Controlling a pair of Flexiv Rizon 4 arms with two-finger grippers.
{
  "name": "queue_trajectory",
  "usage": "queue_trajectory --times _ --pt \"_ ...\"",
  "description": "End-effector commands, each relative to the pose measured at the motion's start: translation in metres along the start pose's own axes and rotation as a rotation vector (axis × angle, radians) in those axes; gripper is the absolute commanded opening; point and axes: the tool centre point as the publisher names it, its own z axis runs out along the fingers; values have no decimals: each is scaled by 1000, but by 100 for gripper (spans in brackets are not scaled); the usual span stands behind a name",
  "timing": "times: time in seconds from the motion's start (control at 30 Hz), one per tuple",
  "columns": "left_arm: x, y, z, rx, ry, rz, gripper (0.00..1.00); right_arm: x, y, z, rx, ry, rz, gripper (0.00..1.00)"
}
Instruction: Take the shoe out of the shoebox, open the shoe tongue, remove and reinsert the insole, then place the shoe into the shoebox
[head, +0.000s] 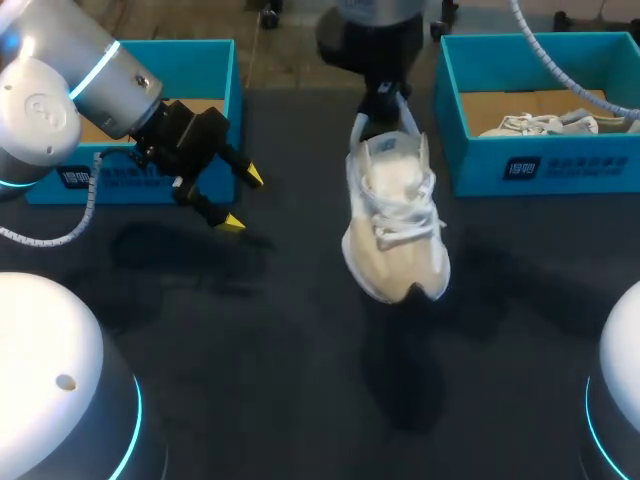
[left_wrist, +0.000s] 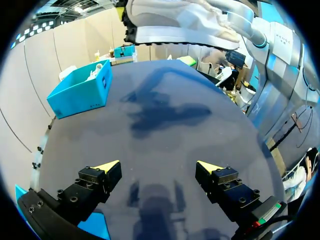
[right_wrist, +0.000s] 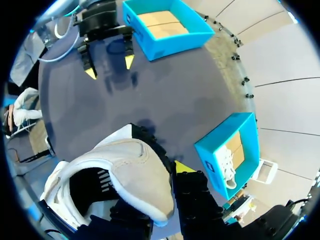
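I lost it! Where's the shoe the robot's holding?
Head view: the shoe hangs from the right gripper over mid-table, between the left shoebox and right shoebox.

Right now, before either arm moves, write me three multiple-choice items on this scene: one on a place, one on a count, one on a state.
1. Where is the white shoe that the right gripper holds?
A. inside a box
B. in the air over the table, between the left shoebox and the right shoebox
C. flat on the table

2. How many blue shoeboxes stand on the table?
A. one
B. two
C. three

3. How is the left gripper?
A. open and empty
B. shut on a lace
C. shut on an insole

Answers:
1 B: the left wrist view shows the sole hanging clear above the table.
2 B: one stands at each far side.
3 A: its yellow tips stand apart with nothing between them.
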Motion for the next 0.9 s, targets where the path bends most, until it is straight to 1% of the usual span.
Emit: queue_trajectory --times 0.03,0.17,0.27,0.37,0.47,0.9 --pt "1 0 0 -2 0 0 100 -20 -20 7 -14 16 -23 0" --pt "1 0 0 -2 0 0 100 -38 -37 11 -3 5 -57 0" --pt "1 0 0 -2 0 0 100 -53 -51 22 5 10 -63 0" --pt "1 0 0 -2 0 0 100 -70 -60 32 6 15 -70 0" --pt "1 0 0 -2 0 0 100 -84 -66 37 -2 1 -81 0" --pt "1 0 0 -2 0 0 100 -150 -79 60 -8 1 -139 0"
